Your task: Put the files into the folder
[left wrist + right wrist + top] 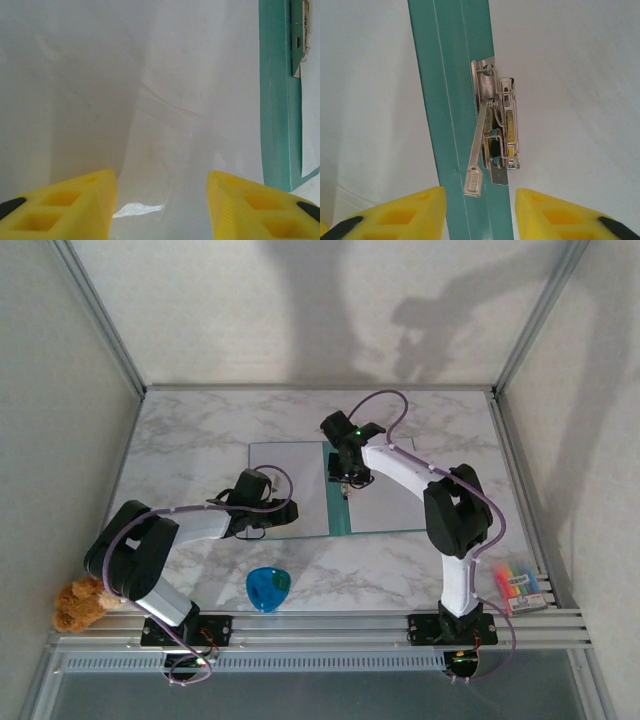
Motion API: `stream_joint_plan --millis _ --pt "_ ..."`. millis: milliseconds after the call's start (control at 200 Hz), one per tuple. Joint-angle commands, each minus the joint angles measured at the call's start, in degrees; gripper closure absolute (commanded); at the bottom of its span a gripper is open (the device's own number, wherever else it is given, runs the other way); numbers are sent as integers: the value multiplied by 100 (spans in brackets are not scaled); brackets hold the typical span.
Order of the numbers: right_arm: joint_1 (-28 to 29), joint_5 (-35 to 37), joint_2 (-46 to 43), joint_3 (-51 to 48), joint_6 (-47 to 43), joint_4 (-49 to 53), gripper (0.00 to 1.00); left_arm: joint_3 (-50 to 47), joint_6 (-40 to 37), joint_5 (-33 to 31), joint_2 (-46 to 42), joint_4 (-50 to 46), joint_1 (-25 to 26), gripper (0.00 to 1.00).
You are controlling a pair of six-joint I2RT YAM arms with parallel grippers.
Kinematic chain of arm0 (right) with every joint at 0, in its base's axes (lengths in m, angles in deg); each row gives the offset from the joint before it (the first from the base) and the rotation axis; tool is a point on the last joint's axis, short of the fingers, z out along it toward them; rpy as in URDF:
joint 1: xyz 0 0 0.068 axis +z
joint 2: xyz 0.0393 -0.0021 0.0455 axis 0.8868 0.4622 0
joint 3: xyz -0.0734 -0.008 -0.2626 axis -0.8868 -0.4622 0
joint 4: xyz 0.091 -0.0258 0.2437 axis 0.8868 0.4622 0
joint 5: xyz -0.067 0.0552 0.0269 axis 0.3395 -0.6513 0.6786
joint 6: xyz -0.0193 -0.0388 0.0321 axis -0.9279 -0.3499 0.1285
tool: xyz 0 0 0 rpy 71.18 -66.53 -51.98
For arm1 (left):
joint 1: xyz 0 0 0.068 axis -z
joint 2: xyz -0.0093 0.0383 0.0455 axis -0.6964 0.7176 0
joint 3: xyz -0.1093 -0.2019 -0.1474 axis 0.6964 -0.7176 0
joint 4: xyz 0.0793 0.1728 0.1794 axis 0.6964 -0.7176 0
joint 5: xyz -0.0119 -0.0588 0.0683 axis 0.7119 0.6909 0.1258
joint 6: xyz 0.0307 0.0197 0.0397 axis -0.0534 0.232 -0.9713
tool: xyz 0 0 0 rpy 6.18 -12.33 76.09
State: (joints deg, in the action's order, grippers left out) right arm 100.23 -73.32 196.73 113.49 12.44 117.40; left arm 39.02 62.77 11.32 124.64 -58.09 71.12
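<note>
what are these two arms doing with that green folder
A green folder lies open on the marble table. The right tool hovers just short of the metal clip on the folder's spine, jaws apart and not gripping it. The left tool sits low over the white paper on the folder's left half, jaws also apart with nothing between them.

The open folder (339, 518) takes up mid-frame, with the left arm (190, 525) and right arm (405, 468) crossing above it. The bare table (200, 425) along the top is passable. A blue cup (268, 588) blocks lower centre, and a marker pack (518, 585) blocks lower right.
</note>
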Motion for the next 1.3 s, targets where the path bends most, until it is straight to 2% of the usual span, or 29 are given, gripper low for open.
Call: stream_joint_plan --millis 0,100,391,916,1212,1297 --pt "62 54 111 151 99 87 60 -114 20 -174 124 -211 55 48" --pt "59 -22 142 152 96 52 66 -131 57 -135 126 -168 56 48" --pt "57 -18 186 155 97 60 74 -178 66 -167 134 -134 61 47" --pt "57 -68 271 216 77 137 72 -161 46 -231 203 -196 62 44" --pt "61 1 296 233 74 182 75 -180 35 -207 194 -202 62 44" --pt "64 29 300 240 76 218 80 -163 23 -200 227 -219 62 44"
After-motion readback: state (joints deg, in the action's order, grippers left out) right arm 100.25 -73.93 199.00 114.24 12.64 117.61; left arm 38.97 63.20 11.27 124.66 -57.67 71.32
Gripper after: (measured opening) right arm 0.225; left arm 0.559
